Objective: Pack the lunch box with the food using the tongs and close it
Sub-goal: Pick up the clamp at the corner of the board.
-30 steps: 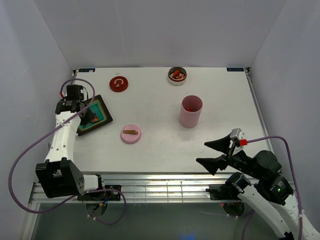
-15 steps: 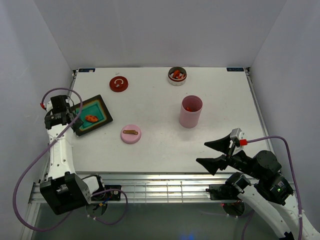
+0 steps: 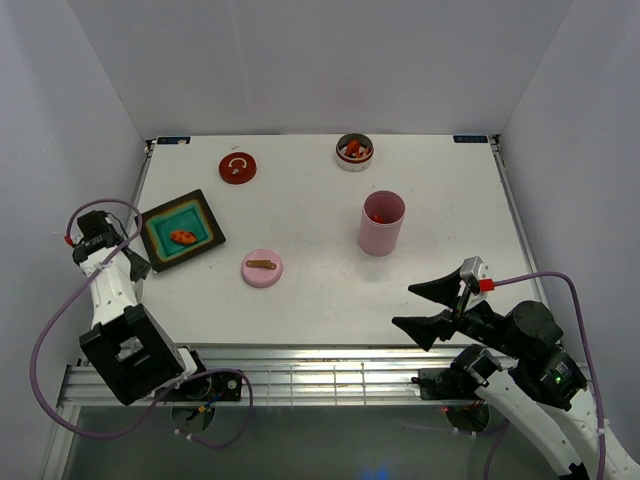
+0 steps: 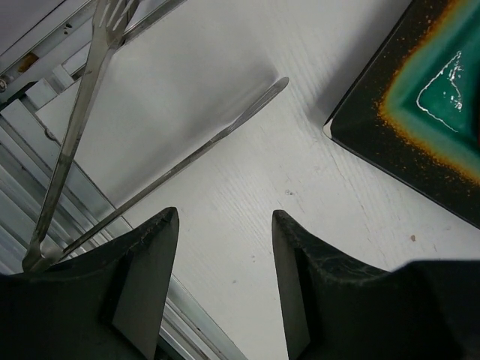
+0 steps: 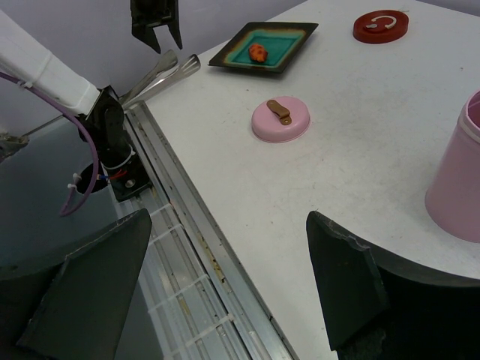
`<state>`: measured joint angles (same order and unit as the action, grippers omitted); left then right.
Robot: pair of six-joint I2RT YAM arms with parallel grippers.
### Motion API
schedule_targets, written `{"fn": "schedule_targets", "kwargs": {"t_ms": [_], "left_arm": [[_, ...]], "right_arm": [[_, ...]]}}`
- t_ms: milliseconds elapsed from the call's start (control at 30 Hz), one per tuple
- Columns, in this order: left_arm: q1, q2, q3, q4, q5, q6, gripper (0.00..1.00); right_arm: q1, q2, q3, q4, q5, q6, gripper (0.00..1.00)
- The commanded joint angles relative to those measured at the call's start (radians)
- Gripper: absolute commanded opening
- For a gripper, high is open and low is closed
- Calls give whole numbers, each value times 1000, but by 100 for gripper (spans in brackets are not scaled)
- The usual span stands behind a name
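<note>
Beside the black teal-lined tray point(image 3: 211, 215) now, off its left corner rather than above it: left gripper point(image 4: 223, 217), fingers newly spread and empty; well to the tray's right, right gripper point(image 3: 408, 306), wide open, holding nothing; just left of the tray, let go and lying loose: tongs point(image 4: 202, 142); inside the tray, one orange food piece point(image 3: 182, 237) (probably just dropped there); likely calls for re-grasping the tongs before further packing.

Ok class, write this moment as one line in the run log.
left gripper: open, empty, over tongs | tongs: lying at left edge of table | right gripper: open, empty | tray: one orange piece
</note>
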<state>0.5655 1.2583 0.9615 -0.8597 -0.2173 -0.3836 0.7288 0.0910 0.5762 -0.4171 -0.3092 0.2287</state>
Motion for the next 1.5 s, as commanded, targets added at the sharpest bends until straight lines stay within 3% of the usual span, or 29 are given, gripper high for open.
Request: {"fn": "schedule_targets", "kwargs": {"t_ms": [0,600,900,1033,1200,1467], "left_arm": [[7,39,-16,53,24,25,63],[28,182,-104,200,-50,64,62],[37,269,-84,183,-54,72,57],[37,297,-76,174,-66,65,50],[39,313,-60,159,-91,52,50],[39,259,32,120,50,60,52]], "right_arm": [[8,-11,36,9,4,-3,90],[12,-11,24,20,1,-2,90],[12,-14,17,27,1,0,90],[12,-13,17,29,-1,0,90],[12,-20,14,29,-2,1,90],[12,-14,13,37,7,1,90]]}}
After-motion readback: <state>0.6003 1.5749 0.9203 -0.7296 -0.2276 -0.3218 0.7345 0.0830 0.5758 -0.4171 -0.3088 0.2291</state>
